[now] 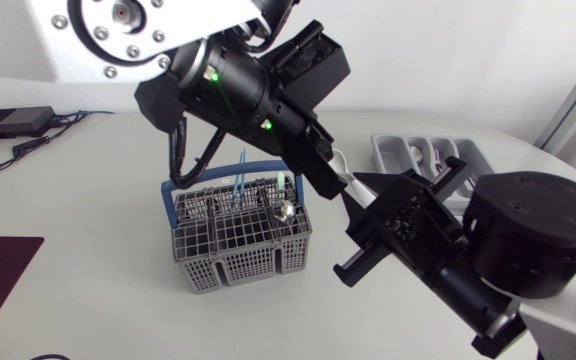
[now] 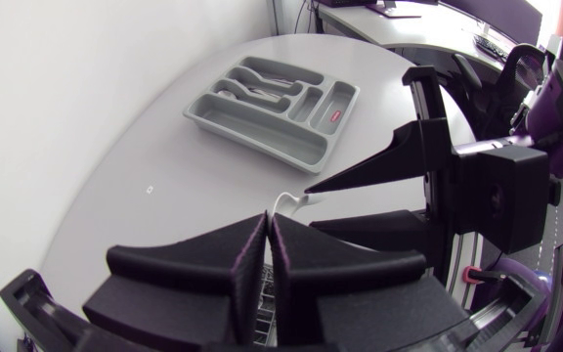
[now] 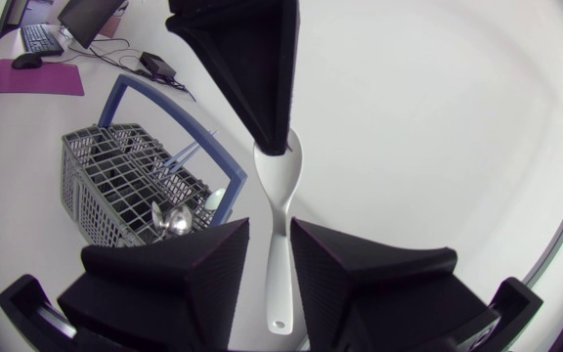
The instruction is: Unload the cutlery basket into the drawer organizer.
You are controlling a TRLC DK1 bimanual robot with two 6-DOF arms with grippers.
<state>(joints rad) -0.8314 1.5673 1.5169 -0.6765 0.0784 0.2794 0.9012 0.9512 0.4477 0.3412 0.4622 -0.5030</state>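
While some cutlery already lies in the drawer organizer (image 1: 381, 150), the cutlery basket (image 1: 238, 245) holds several more pieces, so I judge most of the unloading is left. A white spoon (image 3: 280, 200) hangs in mid-air between basket and organizer. The left gripper (image 3: 274, 145) is clenched on its bowl. Its long axis runs gripper to gripper, the handle pointing between the spread, untouching fingers of the right gripper (image 3: 270, 235).

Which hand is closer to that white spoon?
Left. The left hand grips the white spoon by its bowl; the right hand is open, fingers either side of the handle.
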